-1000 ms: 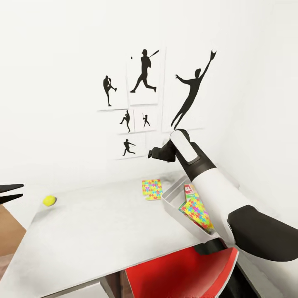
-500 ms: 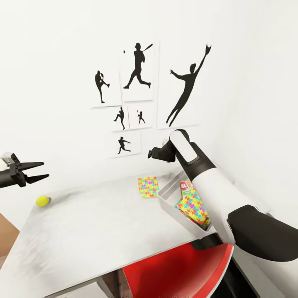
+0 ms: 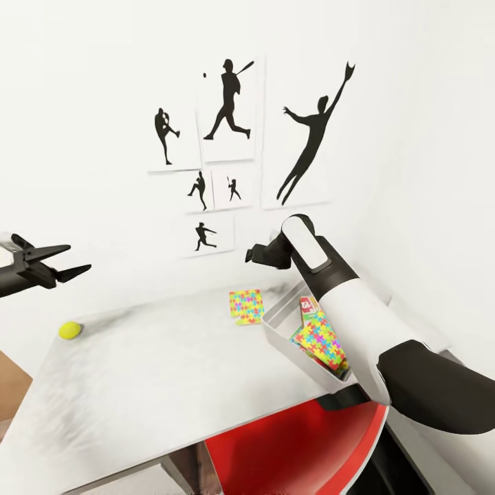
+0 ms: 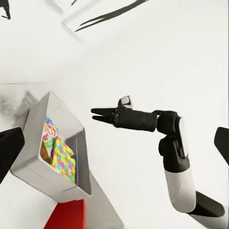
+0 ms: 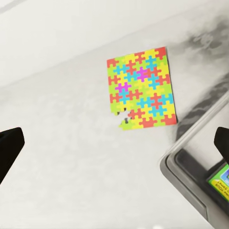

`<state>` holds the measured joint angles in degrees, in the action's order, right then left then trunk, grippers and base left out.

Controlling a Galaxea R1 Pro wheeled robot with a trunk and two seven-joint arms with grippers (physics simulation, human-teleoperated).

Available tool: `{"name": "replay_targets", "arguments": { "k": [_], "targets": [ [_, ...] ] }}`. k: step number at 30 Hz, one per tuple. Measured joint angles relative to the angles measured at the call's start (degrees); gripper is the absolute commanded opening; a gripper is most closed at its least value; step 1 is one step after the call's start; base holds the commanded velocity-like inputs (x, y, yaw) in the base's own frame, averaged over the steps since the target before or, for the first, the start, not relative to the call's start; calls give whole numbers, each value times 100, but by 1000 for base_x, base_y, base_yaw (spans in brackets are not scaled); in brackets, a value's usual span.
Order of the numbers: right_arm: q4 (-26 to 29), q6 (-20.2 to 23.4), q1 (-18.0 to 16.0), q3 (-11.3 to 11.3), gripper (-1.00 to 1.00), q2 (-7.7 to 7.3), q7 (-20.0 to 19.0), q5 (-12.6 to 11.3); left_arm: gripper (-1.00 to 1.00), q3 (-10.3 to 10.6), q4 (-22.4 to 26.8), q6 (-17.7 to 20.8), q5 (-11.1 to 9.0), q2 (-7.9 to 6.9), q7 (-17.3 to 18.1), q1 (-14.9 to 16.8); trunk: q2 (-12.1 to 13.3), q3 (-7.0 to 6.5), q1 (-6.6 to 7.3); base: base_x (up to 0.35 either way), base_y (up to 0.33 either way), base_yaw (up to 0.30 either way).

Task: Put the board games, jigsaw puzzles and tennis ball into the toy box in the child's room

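— What does the loose jigsaw puzzle (image 3: 246, 306) look like?
— A thin flat rectangle of interlocking yellow, green, pink, blue and orange pieces, with a small bite missing along one edge. It lies flat on the pale grey desk (image 3: 172, 385), just beside the toy box (image 3: 289, 344), on the box's wall-facing corner.

— And the toy box itself?
— Light grey, open-topped, with flared walls. Inside it a second jigsaw puzzle (image 3: 322, 345) leans tilted, with a board game (image 3: 309, 306) showing a red band behind it.

— Where does the right gripper (image 3: 250, 255) stand?
— Above the loose puzzle, well clear of it; its jaws are spread wide and hold nothing. From the right wrist the puzzle lies between the two dark fingertips (image 5: 9, 148), with the box's corner near one side.

— The tennis ball (image 3: 69, 330)?
— Small, yellow-green, on the desk's far edge, well apart from the toy box. The left gripper (image 3: 65, 261) hangs above the ball, not touching, jaws parted and empty.
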<state>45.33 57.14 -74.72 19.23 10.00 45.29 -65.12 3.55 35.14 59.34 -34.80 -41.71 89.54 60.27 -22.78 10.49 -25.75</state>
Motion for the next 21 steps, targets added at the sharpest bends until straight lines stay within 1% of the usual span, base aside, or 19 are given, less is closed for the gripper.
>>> {"name": "replay_targets", "arguments": {
  "k": [3,4,5,6,7,8,9,11,12,14,16,17,18,19,20,21],
  "targets": [
    [0,1,0,2,100,0,0,0,100,13,385,4,-191,23,0,1,0,29,0,0,0,0],
    [-3,1,0,-1,100,0,0,-1,100,20,548,4,-306,41,1,1,0,38,0,0,0,0],
    [-4,1,0,-2,100,0,0,1,100,26,619,5,-373,48,1,1,0,48,0,0,0,0],
    [-6,1,0,-3,100,0,0,0,100,45,732,4,-515,57,2,1,0,57,0,0,0,0],
    [-6,1,0,-4,100,0,0,2,100,62,777,5,-589,61,2,1,0,67,0,0,0,0],
    [-7,1,0,-5,100,0,0,4,100,108,844,5,-739,66,2,1,0,76,0,0,0,0],
    [-11,-2,2,-5,100,0,0,6,100,137,876,5,-817,67,2,1,0,85,0,0,0,0],
    [-37,-4,1,-6,100,0,-4,9,100,284,1155,4,-1096,72,3,1,0,104,0,0,0,0],
    [-52,-5,1,-6,100,0,-5,8,100,338,1291,4,-1154,74,3,1,0,114,0,0,0,0],
    [-117,-18,0,-5,100,0,-9,12,100,655,2037,3,-1326,74,7,2,0,132,0,0,0,0],
    [-147,-49,0,-3,100,0,-10,10,100,840,2531,4,-1430,64,10,1,0,152,0,0,0,0],
    [-166,-87,0,-2,100,0,-10,11,100,985,2984,2,-1594,56,12,3,0,161,0,0,0,0],
    [-174,-103,0,0,100,0,-9,8,100,1042,3220,4,-1692,50,12,5,-1,170,0,0,0,0],
    [-184,-125,0,0,100,0,-12,9,100,1122,3562,3,-1902,39,14,11,0,180,0,0,0,0],
    [-188,-135,0,1,100,0,-12,8,100,1152,3706,4,-2008,31,14,14,-1,189,0,0,0,0],
    [-193,-149,0,1,100,0,-13,6,100,1193,3918,4,-2196,23,14,21,0,199,0,0,0,0]
  ]
}}
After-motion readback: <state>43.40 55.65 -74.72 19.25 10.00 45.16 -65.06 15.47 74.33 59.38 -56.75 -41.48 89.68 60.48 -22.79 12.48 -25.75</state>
